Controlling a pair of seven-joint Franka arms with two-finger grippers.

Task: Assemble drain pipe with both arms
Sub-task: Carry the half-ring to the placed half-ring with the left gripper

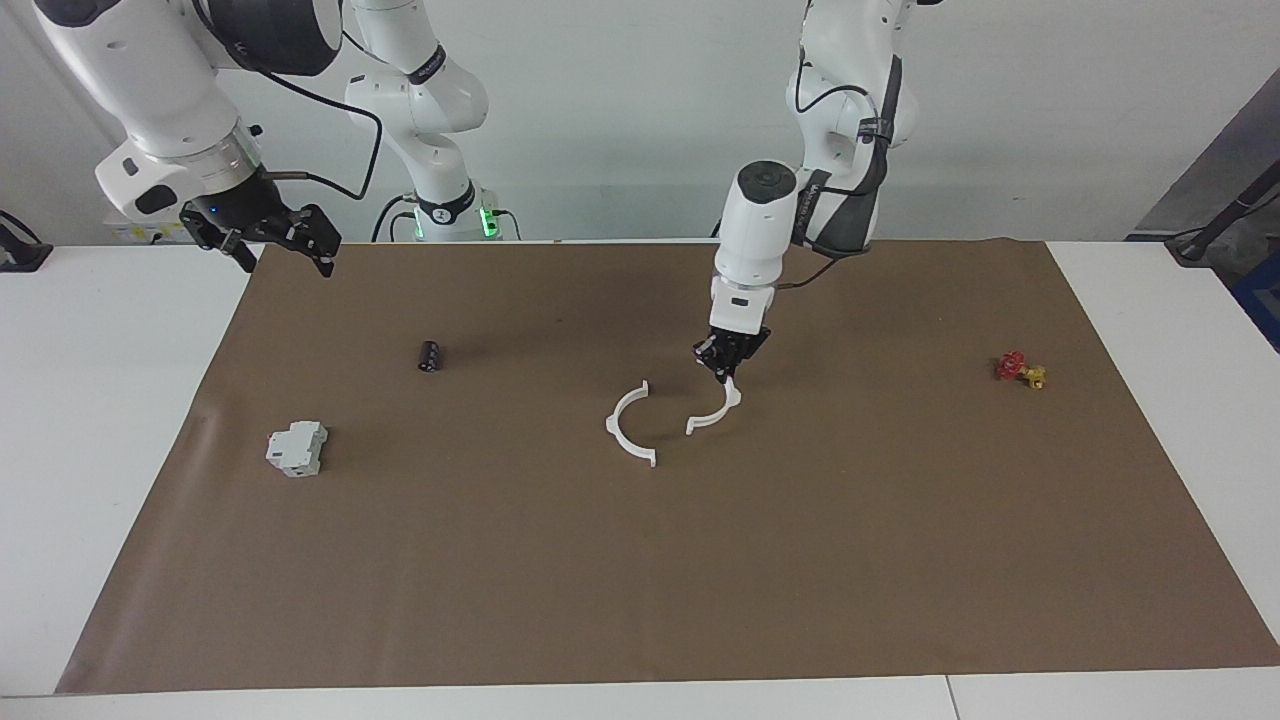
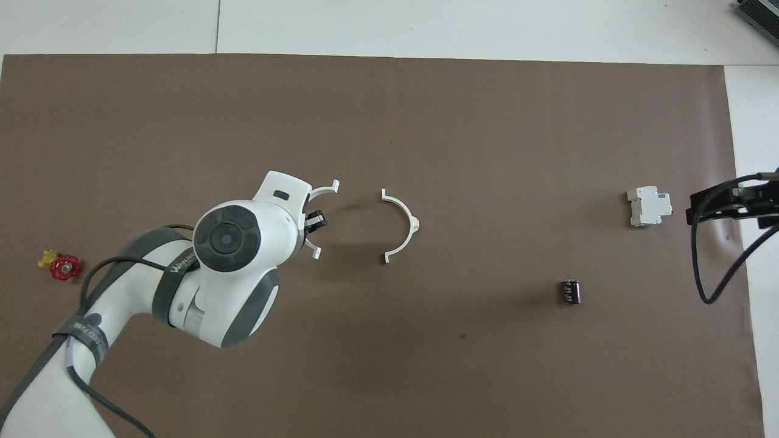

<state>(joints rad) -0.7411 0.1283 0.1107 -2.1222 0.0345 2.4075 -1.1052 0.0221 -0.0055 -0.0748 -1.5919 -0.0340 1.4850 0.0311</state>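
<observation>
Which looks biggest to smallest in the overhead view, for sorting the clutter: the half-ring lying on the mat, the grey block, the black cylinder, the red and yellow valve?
1. half-ring
2. grey block
3. red and yellow valve
4. black cylinder

How the last two compare in size can't be told for certain, so their order is unsure.

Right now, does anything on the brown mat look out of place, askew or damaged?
Nothing looks damaged. The left gripper holds one thin white plastic half-ring beside its mate. A small red-and-yellow valve-like piece, grey boxy block and black cylinder lie apart, unused.
</observation>
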